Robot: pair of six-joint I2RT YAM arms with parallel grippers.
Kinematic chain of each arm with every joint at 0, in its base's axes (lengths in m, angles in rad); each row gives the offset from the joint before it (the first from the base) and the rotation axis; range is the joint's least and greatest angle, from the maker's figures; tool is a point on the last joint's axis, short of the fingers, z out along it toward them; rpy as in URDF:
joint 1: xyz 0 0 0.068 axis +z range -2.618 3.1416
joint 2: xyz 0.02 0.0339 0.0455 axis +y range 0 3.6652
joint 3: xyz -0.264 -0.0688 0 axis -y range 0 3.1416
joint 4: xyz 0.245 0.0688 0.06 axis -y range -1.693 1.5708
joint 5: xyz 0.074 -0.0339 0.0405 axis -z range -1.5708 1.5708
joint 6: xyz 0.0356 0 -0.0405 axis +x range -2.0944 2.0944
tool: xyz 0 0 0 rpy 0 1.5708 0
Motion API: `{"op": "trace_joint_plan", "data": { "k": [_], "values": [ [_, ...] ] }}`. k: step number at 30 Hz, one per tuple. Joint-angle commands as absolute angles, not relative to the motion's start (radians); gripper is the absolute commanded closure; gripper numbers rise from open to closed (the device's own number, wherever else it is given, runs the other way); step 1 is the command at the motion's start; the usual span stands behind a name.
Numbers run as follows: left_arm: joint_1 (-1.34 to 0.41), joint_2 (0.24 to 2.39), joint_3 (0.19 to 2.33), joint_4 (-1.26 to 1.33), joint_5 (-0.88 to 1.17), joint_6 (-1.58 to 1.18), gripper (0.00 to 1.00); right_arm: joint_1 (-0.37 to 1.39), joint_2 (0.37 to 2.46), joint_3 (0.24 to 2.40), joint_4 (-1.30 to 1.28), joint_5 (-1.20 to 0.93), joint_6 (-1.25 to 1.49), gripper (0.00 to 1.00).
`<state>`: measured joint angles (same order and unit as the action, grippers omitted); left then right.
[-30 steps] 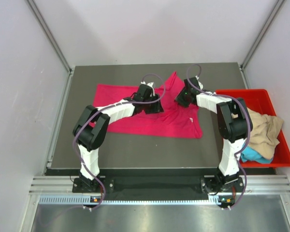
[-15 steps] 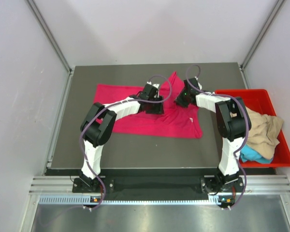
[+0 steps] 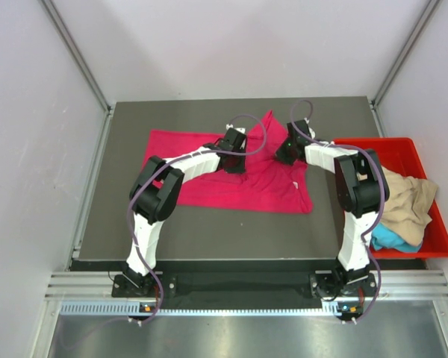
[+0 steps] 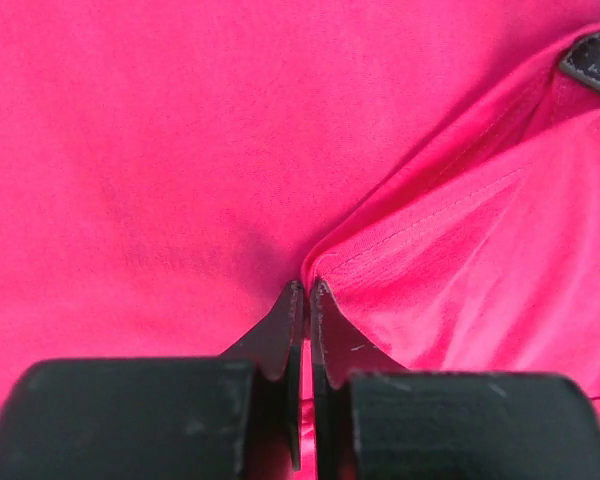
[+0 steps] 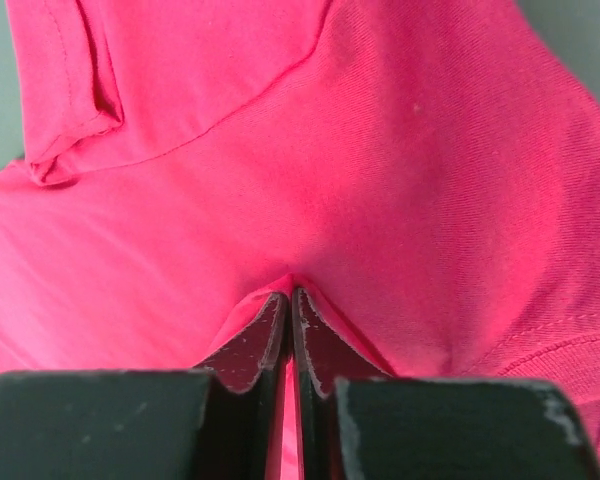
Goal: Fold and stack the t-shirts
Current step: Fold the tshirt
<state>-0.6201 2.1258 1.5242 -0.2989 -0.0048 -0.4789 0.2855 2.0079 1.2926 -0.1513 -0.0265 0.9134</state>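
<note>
A magenta-pink t-shirt [image 3: 187, 164] lies spread on the dark table, its back right part bunched into a peak near the grippers. My left gripper [image 3: 237, 155] is down on the shirt's middle; in the left wrist view the gripper [image 4: 307, 288] is shut, pinching a fold of the pink t-shirt [image 4: 160, 150] beside a hem seam. My right gripper [image 3: 282, 155] rests on the shirt's right part; in the right wrist view it [image 5: 291, 296] is shut on a pinch of the pink t-shirt [image 5: 410, 160]. A tan-beige t-shirt [image 3: 407, 198] and a turquoise-blue t-shirt [image 3: 392, 239] lie in the bin.
A red plastic bin [image 3: 373, 145] stands at the table's right edge, close to the right arm. Bare dark tabletop [image 3: 231, 235] lies in front of the pink shirt. Pale walls and metal frame posts [image 3: 75, 52] close in the back and sides.
Both grippers have shut on the pink cloth. The left gripper has shifted a little to the back right over the shirt, and the right gripper has moved slightly.
</note>
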Motion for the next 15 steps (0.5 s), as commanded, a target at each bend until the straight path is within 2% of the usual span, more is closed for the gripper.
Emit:
{"op": "trace_joint_plan", "data": {
  "k": [1, 9, 11, 15],
  "values": [
    [-0.623, 2.137, 1.557, -0.331, -0.051, -0.489, 1.00, 0.268, 2.013, 1.344, -0.153, -0.006, 0.888, 0.98],
    [-0.621, 2.141, 1.577, -0.364, -0.104, -0.535, 1.00, 0.264, 2.023, 1.382, -0.178, 0.020, 0.861, 0.98],
    [-0.621, 2.146, 1.577, -0.367, -0.098, -0.549, 1.00, 0.264, 2.026, 1.390, -0.167, 0.009, 0.847, 0.92],
    [-0.621, 2.144, 1.566, -0.367, -0.109, -0.563, 0.93, 0.265, 2.011, 1.384, -0.144, 0.003, 0.833, 0.80]
  ]
}}
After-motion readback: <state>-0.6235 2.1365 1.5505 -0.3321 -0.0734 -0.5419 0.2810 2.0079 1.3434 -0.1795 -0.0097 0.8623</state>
